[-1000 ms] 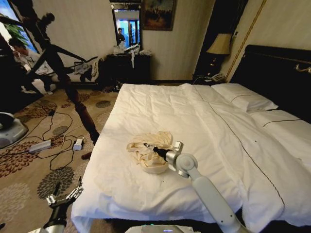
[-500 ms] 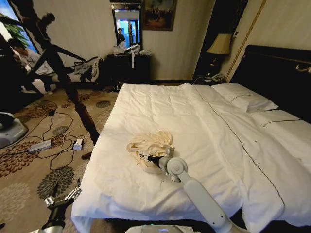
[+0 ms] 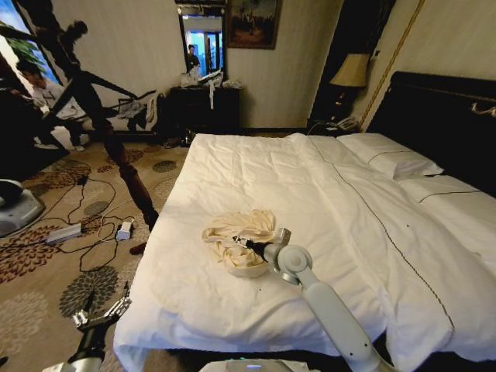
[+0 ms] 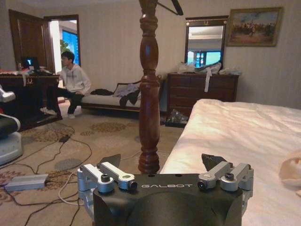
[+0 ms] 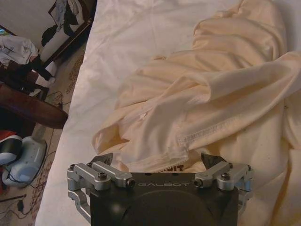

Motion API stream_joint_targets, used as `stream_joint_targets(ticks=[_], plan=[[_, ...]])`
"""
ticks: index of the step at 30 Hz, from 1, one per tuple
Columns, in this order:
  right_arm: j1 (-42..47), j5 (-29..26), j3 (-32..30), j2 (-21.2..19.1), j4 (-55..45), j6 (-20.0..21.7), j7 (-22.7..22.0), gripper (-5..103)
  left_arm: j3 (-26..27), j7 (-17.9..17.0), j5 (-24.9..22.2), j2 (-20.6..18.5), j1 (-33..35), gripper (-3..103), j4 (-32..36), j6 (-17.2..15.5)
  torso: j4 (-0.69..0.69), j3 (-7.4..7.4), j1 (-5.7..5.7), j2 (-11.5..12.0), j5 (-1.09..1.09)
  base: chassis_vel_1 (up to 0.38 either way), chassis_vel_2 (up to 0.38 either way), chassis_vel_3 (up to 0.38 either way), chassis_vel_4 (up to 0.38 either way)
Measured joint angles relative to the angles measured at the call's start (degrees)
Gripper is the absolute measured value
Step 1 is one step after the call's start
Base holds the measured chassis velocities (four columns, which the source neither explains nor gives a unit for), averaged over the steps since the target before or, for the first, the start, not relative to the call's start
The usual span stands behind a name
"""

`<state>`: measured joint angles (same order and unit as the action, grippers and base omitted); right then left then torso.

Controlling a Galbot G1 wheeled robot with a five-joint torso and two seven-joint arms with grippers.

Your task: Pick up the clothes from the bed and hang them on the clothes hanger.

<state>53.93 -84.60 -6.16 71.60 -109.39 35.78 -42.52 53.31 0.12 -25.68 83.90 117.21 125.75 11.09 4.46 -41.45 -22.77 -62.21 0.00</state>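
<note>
Right wrist view showed my right gripper [image 5: 159, 162] with fingers apart straddling a hem fold of the clothes [image 5: 207, 94], crumpled near the bed [image 3: 325, 194] foot edge, positioned to pinch fabric, while the left gripper [image 4: 162, 167] waited beside the bed, fingers apart.

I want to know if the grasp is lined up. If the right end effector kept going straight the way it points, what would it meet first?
Most likely the clothes: the right end effector, fingers open, points into their hemmed edge on the bed.
</note>
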Motion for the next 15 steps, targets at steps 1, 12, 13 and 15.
stream_joint_targets(ticks=[1,12,13,15], plan=[[0.0,0.02,-0.02,0.32,0.29,-0.04,0.04,100,0.07,-0.01,0.02,0.02,0.1,97,0.24,-0.01,0.0,0.0,0.0,0.0,0.0,0.0,0.0,0.0,0.0],[0.04,0.46,0.23,1.39,1.49,-0.04,0.12,100,0.38,-0.03,0.77,0.39,0.56,97,1.25,0.03,0.0,0.0,0.0,0.0,0.0,0.0,0.0,0.0,0.0],[0.04,0.47,0.35,1.55,1.57,-0.05,0.12,100,0.46,-0.03,0.75,0.39,0.58,97,1.26,0.03,0.0,0.0,0.0,0.0,0.0,0.0,0.0,0.0,0.0],[-0.04,0.47,0.52,1.91,1.81,-0.05,0.12,100,0.54,-0.03,0.72,0.39,0.58,97,1.19,0.04,0.0,0.0,0.01,0.0,0.0,0.0,0.0,0.0,0.0]])
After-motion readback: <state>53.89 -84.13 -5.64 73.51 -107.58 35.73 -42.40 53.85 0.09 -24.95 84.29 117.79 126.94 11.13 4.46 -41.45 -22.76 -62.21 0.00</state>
